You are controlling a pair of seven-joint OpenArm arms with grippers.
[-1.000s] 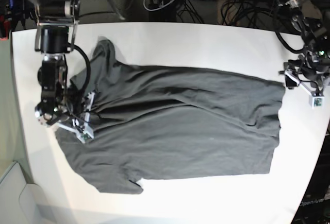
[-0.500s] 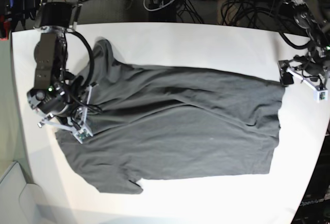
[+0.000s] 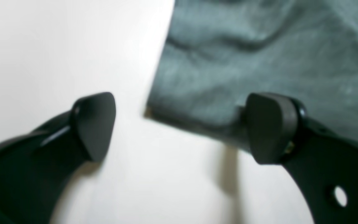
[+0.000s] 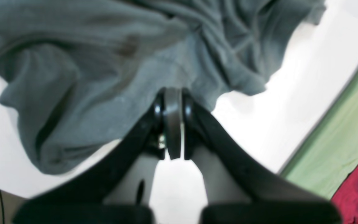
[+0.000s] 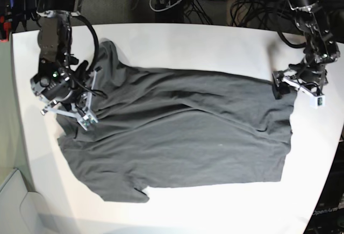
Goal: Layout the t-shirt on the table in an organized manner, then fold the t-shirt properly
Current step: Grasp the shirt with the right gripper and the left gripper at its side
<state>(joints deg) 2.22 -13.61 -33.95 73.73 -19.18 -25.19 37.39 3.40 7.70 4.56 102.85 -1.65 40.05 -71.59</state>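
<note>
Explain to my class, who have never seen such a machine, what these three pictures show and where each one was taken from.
This is a robot with two arms working over a large white tabletop. One picture looks down from above; the other two come from small cameras mounted on each arm's wrist, looking along its black jaws. A dark charcoal-grey cotton t-shirt lies spread on the tabletop, still creased. In the overhead view the right gripper is on the picture's left, its jaws shut on nothing, raised above the shirt. The left gripper is on the picture's right. Its wrist camera shows the jaws wide open, straddling a corner of the shirt's hem, gripping nothing.
</note>
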